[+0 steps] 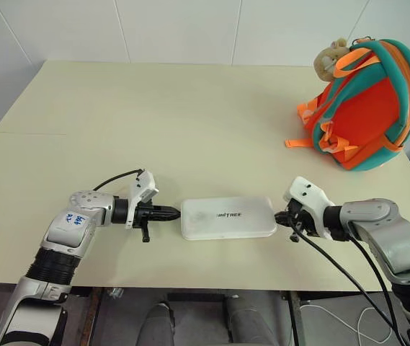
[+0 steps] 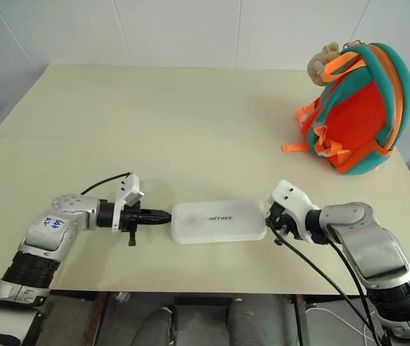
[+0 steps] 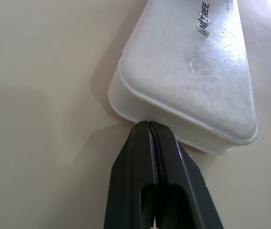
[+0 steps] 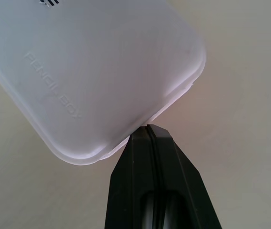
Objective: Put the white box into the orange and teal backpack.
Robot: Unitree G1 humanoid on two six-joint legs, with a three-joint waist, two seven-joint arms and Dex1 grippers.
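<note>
The white box (image 1: 228, 217) lies flat near the table's front edge, dark lettering on its lid. My left gripper (image 1: 176, 213) is shut, its tip pressed against the box's left end (image 3: 164, 114). My right gripper (image 1: 278, 218) is shut too, its tip against the box's right end (image 4: 102, 81). The box sits squeezed between the two tips, neither pair of fingers closed around it. The orange and teal backpack (image 1: 363, 108) stands at the table's far right, straps facing me, with a tan plush toy (image 1: 328, 59) at its top.
The cream table (image 1: 154, 122) stretches wide and bare between the box and the backpack. Its front edge runs just below the box. A white wall stands behind the table. Black cables trail from both wrists.
</note>
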